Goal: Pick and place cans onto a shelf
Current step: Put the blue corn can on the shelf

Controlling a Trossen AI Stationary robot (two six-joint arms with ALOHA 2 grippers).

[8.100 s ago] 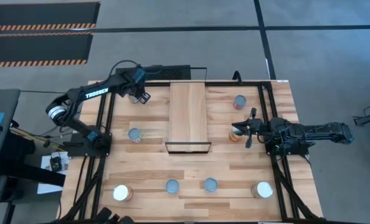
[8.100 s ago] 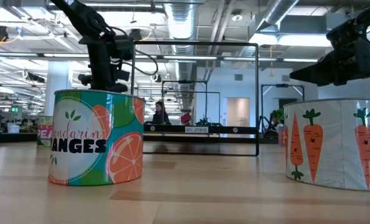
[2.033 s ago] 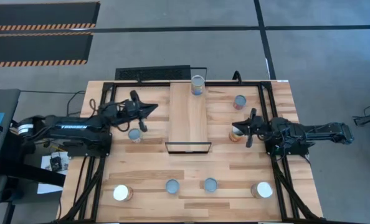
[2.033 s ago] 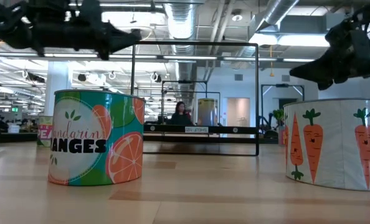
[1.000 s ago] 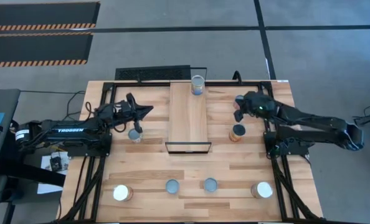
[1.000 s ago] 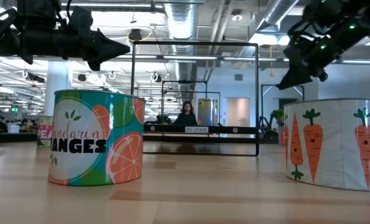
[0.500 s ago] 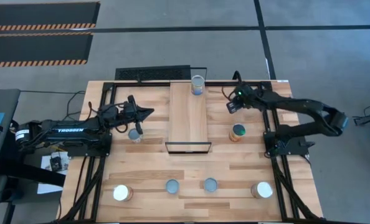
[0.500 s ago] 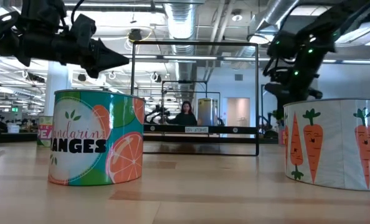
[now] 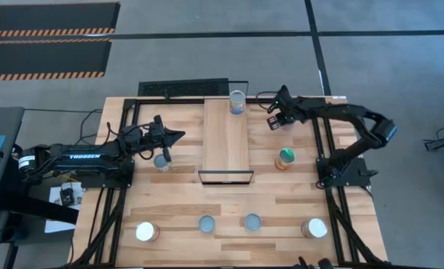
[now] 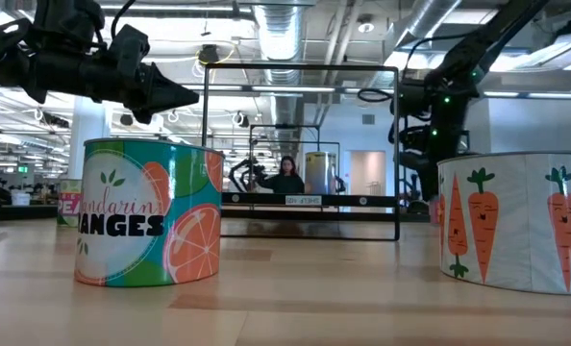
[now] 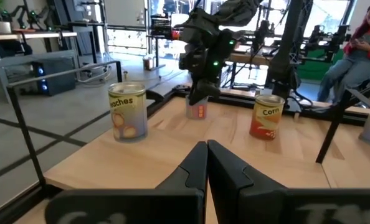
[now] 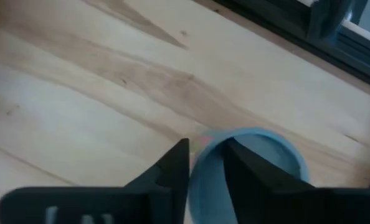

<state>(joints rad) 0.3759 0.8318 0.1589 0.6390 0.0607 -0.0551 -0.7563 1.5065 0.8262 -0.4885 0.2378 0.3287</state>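
Note:
The shelf is a pale plank in the middle of the table, with one can upright on its far end. My right gripper points down over a grey-blue-topped can at the far right, which also shows in the left wrist view as the small can on the table. The gripper's fingers stand slightly apart with the can's rim between them. My left gripper hovers shut left of the shelf, above another can. A corn can stands right of the shelf. My right gripper comes at the can from above, pointing down. One finger is outside the can's rim and the other finger is over its top. The can stands upright on the table. Whether the fingers touch it I cannot tell.
Several more cans stand along the near edge, among them a white-topped one and another at either end. In the low view an oranges can and a carrots can loom close. Black frame rails run along both sides.
My right gripper has come down toward the far-right can and shifted a little toward the table's left and far edges, while its arm has swung out over the far right corner. The left arm has risen and its gripper has turned and closed.

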